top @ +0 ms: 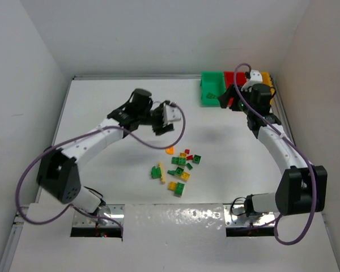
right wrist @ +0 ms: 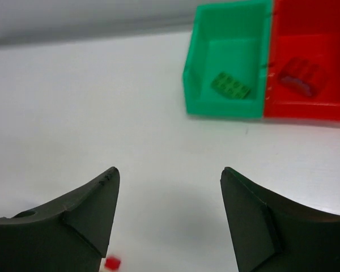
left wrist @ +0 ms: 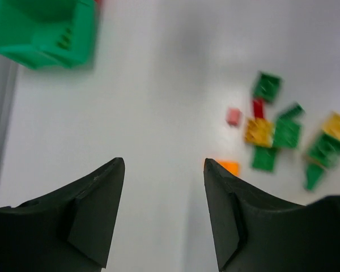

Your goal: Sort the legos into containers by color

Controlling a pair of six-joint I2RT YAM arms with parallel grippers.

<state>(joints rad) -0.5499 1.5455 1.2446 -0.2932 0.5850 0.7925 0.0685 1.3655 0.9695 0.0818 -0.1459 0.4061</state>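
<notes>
Left gripper (left wrist: 163, 164), jaws apart, empty, hovering beside loose legos (top: 179, 168), lining up next pick; right gripper (right wrist: 170, 171), apart too, facing green bin (right wrist: 224, 107). Likely target: blurred orange brick (left wrist: 230, 168), needing descent.

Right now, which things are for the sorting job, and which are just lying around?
For the job:
- legos
- green bin
- red bin
- yellow bin

Just there:
- purple cables
- table
</notes>
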